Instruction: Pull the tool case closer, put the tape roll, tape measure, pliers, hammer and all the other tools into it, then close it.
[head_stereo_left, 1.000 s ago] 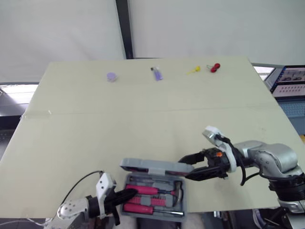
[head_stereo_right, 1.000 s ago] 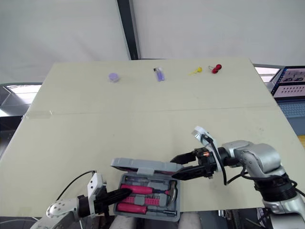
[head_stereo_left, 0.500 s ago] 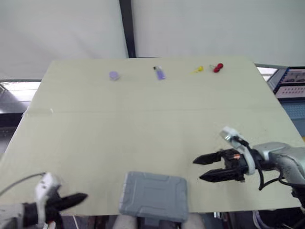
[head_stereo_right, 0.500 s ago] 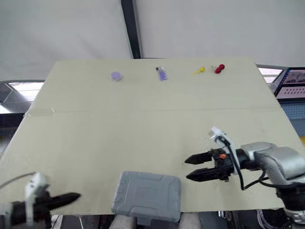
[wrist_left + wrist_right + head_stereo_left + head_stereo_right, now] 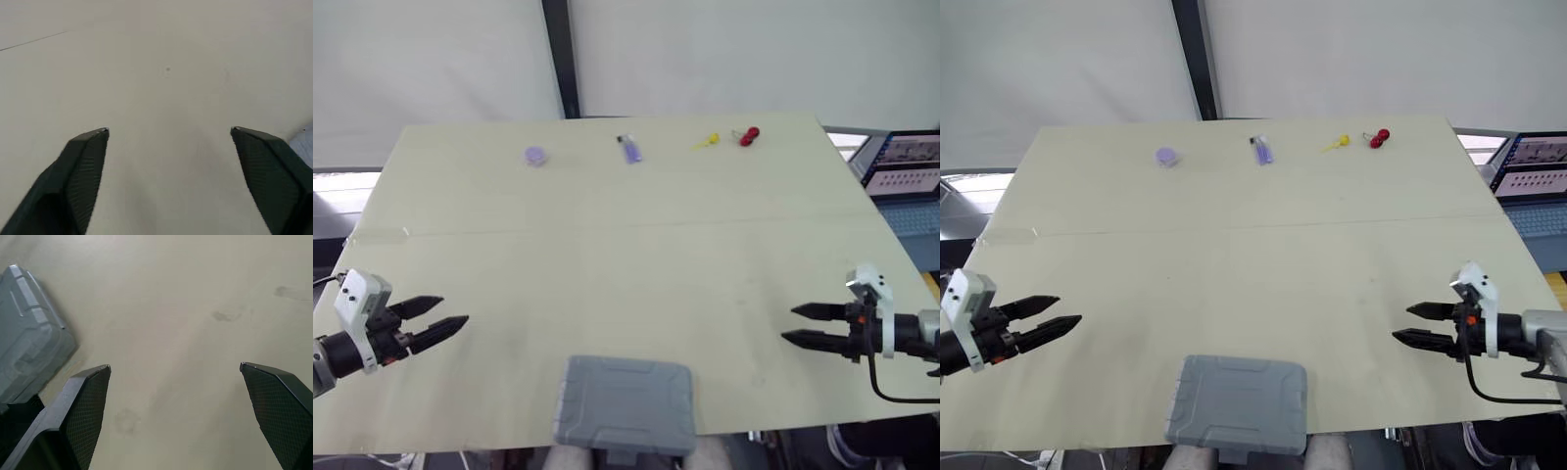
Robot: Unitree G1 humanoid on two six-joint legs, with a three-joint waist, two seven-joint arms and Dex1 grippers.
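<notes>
Closed tool case hides its contents.

case shut, both arms drawn off

a second ago the grey plastic tool case sat half open at the near edge of the pale table, its lid lifted over pink-handled tools. now the lid lies flat and the tools are hidden. the left gripper, whose black fingers then reached into the tray from the case's left side, has drawn back to the table's left edge, well apart from the case. the right gripper, then at the lid's right end, has pulled away to the right edge, equally clear of it.
</notes>
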